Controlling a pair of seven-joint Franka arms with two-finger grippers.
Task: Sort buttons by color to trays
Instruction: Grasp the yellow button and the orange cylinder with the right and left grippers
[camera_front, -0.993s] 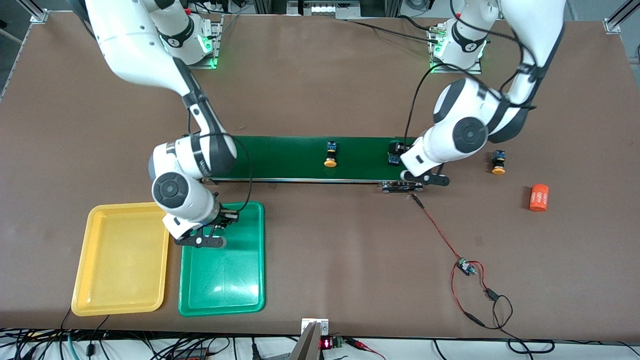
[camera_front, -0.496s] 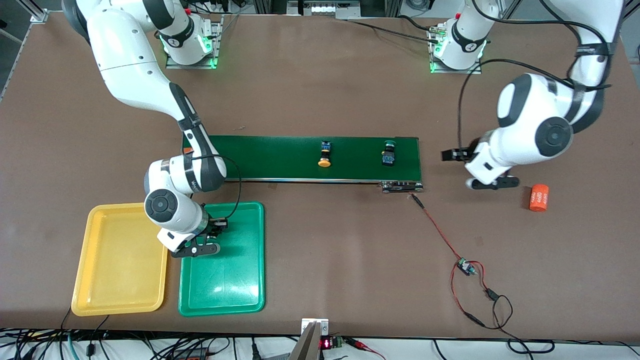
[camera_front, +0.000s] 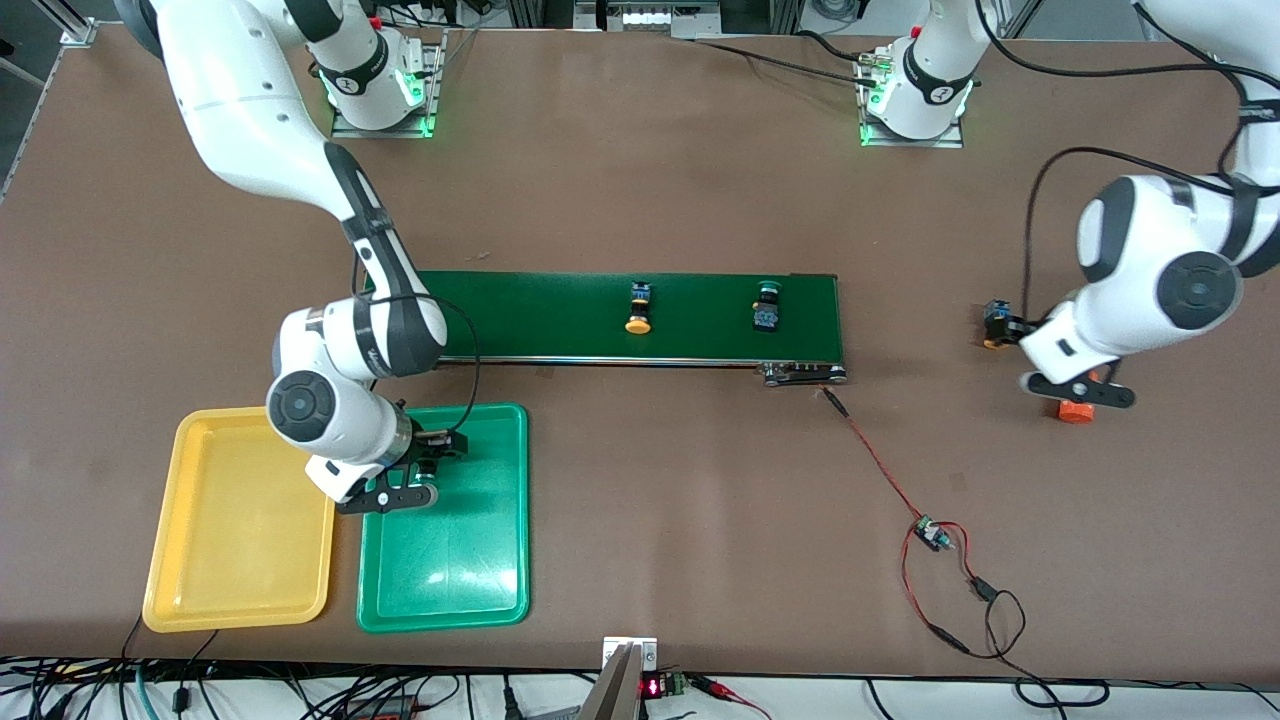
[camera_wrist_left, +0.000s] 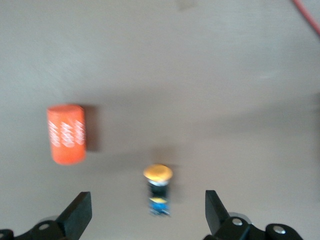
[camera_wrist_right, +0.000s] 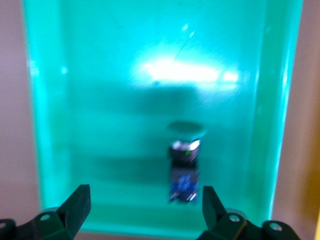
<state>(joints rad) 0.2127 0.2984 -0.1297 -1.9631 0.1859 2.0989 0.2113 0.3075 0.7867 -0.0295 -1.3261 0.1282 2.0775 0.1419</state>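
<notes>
My right gripper (camera_front: 425, 462) hangs open over the green tray (camera_front: 470, 570). In the right wrist view a green button (camera_wrist_right: 185, 160) lies on the green tray (camera_wrist_right: 100, 75) below my open right gripper (camera_wrist_right: 143, 210). The yellow tray (camera_front: 200, 540) stands beside it, with nothing in it. One orange-yellow button (camera_front: 638, 308) and one green button (camera_front: 766, 305) lie on the belt. My left gripper (camera_front: 1022, 328) hangs open over another orange-yellow button (camera_front: 993, 330) on the bare table. In the left wrist view that button (camera_wrist_left: 159, 190) lies below my open left gripper (camera_wrist_left: 147, 210).
The long dark-green belt (camera_front: 540, 315) runs across the table's middle. An orange cylinder (camera_front: 1075, 411) lies beside the left gripper, mostly hidden under it, and shows in the left wrist view (camera_wrist_left: 66, 134). A small circuit board (camera_front: 930, 533) on red-black wires lies nearer the front camera.
My left arm has swung from the belt's end to over the orange-yellow button by the cylinder. My right gripper has opened wider over the green tray. Both belt buttons have drifted toward the right arm's end.
</notes>
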